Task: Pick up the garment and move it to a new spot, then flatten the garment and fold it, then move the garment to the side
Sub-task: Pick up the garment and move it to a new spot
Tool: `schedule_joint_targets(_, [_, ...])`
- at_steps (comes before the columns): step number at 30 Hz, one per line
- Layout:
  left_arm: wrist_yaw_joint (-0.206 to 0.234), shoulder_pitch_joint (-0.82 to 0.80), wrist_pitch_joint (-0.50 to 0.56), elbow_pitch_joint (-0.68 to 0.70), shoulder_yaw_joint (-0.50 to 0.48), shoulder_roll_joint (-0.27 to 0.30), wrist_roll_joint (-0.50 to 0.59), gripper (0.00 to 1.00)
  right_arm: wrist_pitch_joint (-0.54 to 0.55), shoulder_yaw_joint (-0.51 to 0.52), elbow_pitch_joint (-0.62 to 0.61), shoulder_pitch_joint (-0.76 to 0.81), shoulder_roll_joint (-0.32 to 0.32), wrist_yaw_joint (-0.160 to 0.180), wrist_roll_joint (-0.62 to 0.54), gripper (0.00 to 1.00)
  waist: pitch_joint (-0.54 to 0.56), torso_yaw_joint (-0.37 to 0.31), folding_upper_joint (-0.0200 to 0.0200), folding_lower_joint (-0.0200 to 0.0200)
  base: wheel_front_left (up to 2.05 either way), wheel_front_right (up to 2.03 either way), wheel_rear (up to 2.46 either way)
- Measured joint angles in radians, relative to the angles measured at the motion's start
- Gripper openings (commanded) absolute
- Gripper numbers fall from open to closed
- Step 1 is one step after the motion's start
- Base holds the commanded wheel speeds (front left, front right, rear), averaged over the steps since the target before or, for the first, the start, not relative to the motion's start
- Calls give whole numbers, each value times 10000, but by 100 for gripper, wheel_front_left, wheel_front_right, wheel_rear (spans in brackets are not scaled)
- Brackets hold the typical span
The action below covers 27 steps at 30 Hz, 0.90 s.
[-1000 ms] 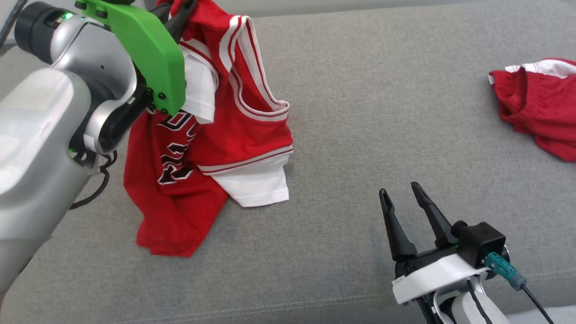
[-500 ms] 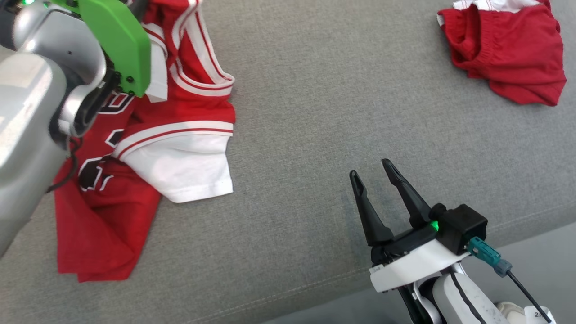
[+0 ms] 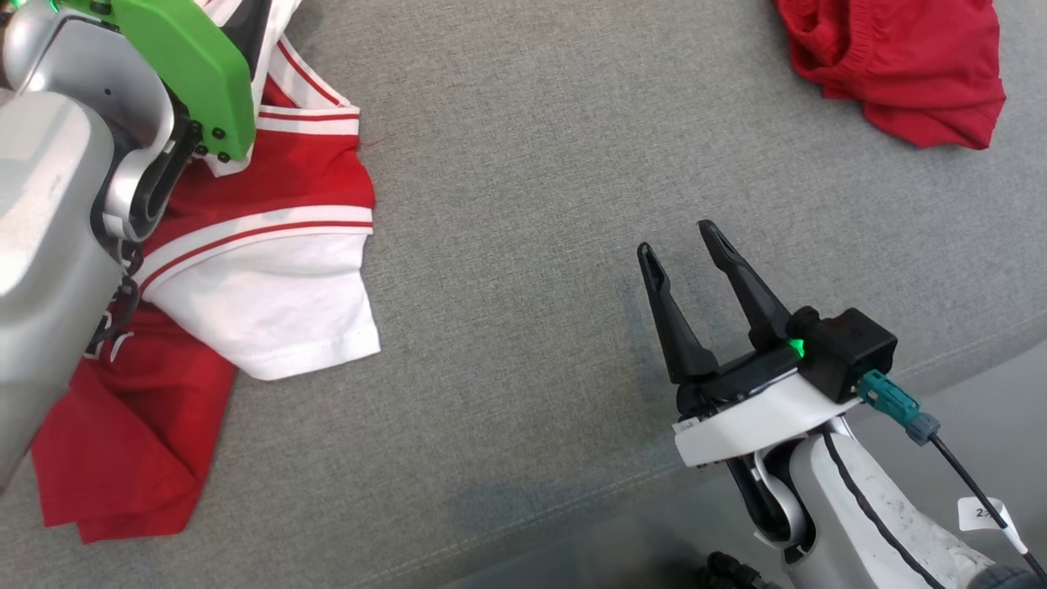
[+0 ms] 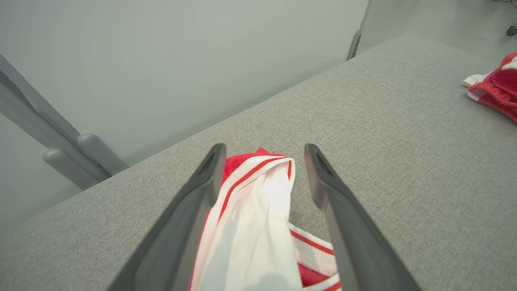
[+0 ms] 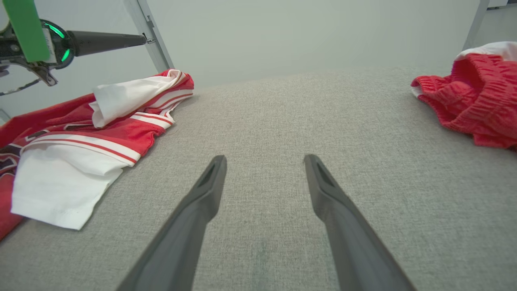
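Left wrist view: left claw (image 4: 264,148) spread loose around the crumpled garment (image 4: 258,226), right claw (image 3: 677,237) likewise released; flattening, folding and shifting aside look undone.

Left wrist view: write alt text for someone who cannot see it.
The left gripper, fingers apart, straddles a bunched red-and-white jersey on a grey fabric surface. Another red garment lies at the far right edge.

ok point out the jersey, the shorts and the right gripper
jersey (image 3: 270,311): head view, white sleeve
shorts (image 3: 900,57): head view, red cloth
right gripper (image 3: 677,236): head view, midway between fingertips
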<state>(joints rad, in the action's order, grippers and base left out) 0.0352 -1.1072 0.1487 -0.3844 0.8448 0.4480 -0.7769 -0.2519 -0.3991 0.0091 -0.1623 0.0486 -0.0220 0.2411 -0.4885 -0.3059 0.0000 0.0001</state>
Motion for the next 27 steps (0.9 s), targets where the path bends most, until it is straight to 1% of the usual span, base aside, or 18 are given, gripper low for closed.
schedule_joint_targets(6, [0,436,-405,-267,-100,-460,-291,100,0,159,326,-175,82,-79,-142,100,273,489,0,0,0,0,0])
schedule_joint_targets(10, [21,794,-788,-267,-284,-627,-384,100,-2,211,769,-222,182,-165,-153,100,647,947,0,0,0,0,0])
schedule_joint_targets(15, [322,1534,-1442,40,-529,-671,-644,100,50,-6,1513,-287,332,-345,-150,100,1186,1551,0,0,0,0,0])
schedule_joint_targets(18, [497,2277,-1779,309,-686,-765,-828,100,353,-107,1841,-475,311,-493,-42,100,1494,1937,0,0,0,0,0])
schedule_joint_targets(22, [662,3614,-2213,694,-915,-1174,-1417,100,857,-144,2362,-748,339,-587,127,100,1871,2489,0,-1,0,0,0])
schedule_joint_targets(27, [815,4839,-2761,1070,-915,-1421,-1409,100,1526,21,3012,-1081,426,-658,510,100,2246,3215,0,0,0,0,0])
